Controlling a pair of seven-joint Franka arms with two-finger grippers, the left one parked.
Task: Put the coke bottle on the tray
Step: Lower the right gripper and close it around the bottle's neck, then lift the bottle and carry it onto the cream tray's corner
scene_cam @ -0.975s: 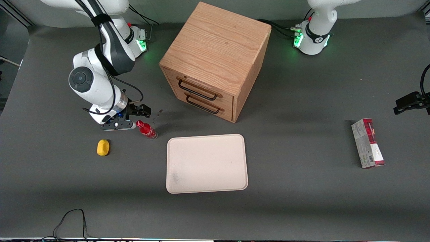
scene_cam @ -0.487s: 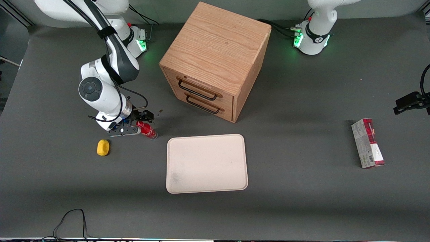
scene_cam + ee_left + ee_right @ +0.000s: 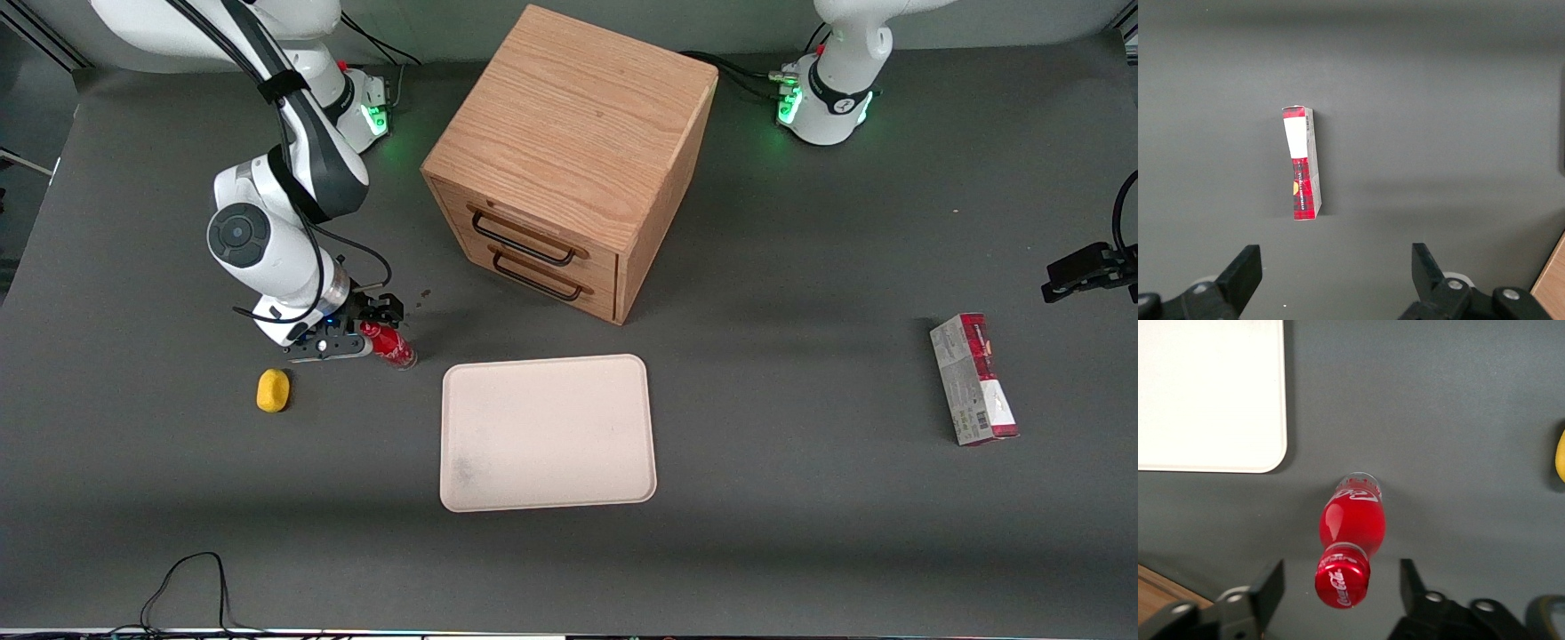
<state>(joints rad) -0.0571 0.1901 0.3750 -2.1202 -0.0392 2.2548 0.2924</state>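
Observation:
The coke bottle [image 3: 389, 345] [image 3: 1351, 527] is small and red with a red cap and stands upright on the dark table. My right gripper [image 3: 369, 325] [image 3: 1341, 583] is open and sits low around the bottle's cap, one finger on each side with a gap between each finger and the cap. The tray [image 3: 547, 433] [image 3: 1211, 400] is a large pale cream rectangle lying flat and bare, a short way from the bottle toward the parked arm's end and nearer the front camera.
A yellow oval lump [image 3: 273, 390] [image 3: 1560, 457] lies close to the bottle, nearer the front camera. The wooden drawer cabinet [image 3: 569, 160] stands farther back. A red-and-grey carton [image 3: 973, 379] [image 3: 1302, 163] lies toward the parked arm's end.
The right arm came down and toward the bottle, bringing the open gripper around its cap. Over the last half second it hardly moved. The bottle stays in place.

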